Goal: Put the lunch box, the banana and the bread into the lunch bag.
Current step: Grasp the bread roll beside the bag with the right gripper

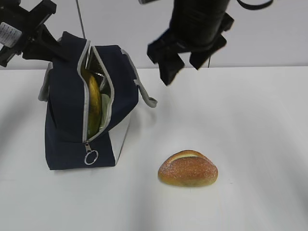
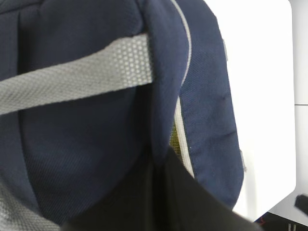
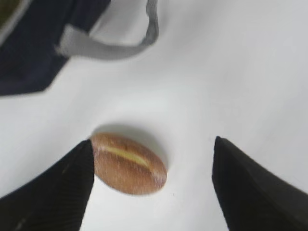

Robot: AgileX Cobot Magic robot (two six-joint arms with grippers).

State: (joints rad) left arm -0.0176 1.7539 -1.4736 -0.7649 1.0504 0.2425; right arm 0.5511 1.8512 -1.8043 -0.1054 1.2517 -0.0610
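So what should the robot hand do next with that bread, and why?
Probably the right gripper should come down over the bread and close on it. Its jaws are open and empty, high above the roll, which lies alone on the table. The banana is already in the lunch bag, and the left gripper seems to hold the bag's top.

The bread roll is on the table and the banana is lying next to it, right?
Not quite. The bread roll is on the table, but the banana is inside the open lunch bag; the exterior view shows it through the zipper opening.
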